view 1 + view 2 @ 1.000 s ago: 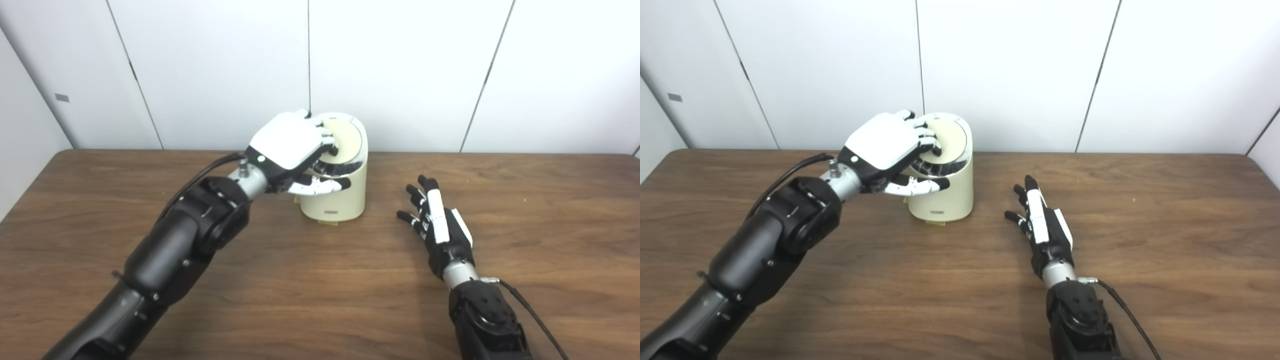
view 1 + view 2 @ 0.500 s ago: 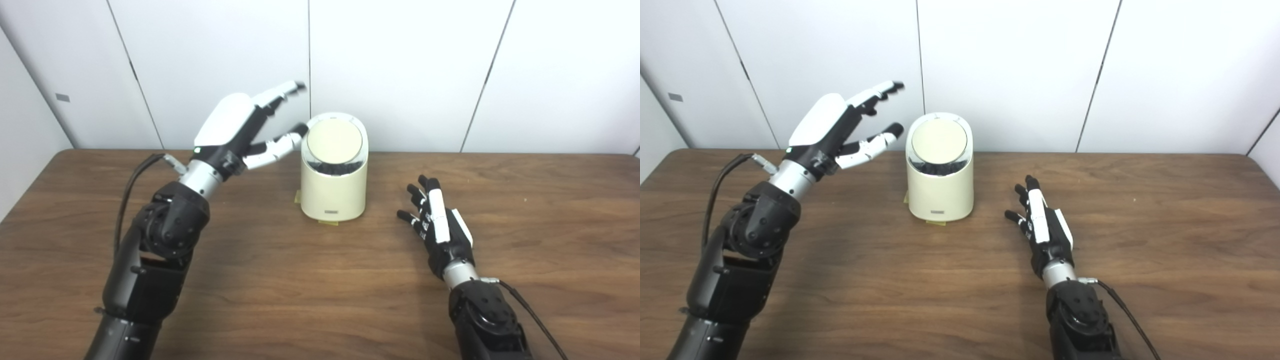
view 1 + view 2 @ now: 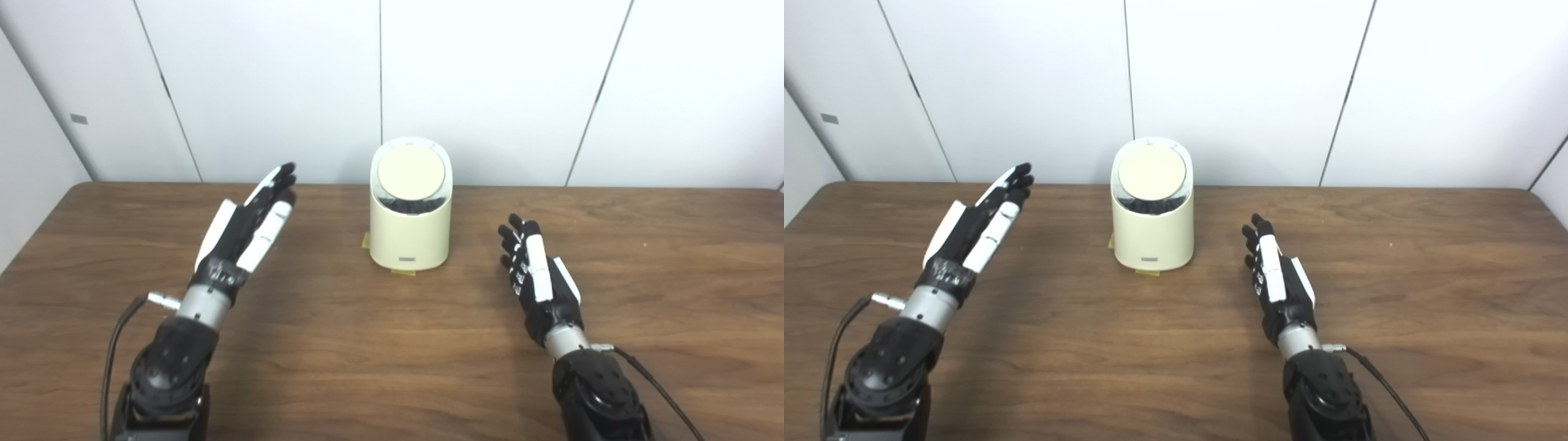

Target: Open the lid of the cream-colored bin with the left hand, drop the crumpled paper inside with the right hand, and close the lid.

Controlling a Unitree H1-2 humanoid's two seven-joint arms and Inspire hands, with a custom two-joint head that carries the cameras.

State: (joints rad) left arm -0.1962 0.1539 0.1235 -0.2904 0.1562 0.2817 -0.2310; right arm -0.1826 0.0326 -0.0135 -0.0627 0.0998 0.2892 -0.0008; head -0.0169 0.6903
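Note:
The cream-colored bin (image 3: 410,229) stands upright at the back middle of the wooden table (image 3: 392,367). Its round lid (image 3: 411,174) lies flat and closed on top. My left hand (image 3: 245,231) hovers left of the bin, well apart from it, open with fingers stretched forward and nothing in it. To the right of the bin my right hand (image 3: 539,278) is open too, empty, fingers pointing away from me. No crumpled paper shows in either view.
A white panelled wall (image 3: 490,86) rises just behind the table's far edge. A small yellowish tab (image 3: 365,241) pokes out from under the bin's left base. Cables trail from both wrists.
My left hand came off the bin lid, lifted away to the left, then dropped back toward me with straight fingers. The lid is closed. The right hand barely shifted.

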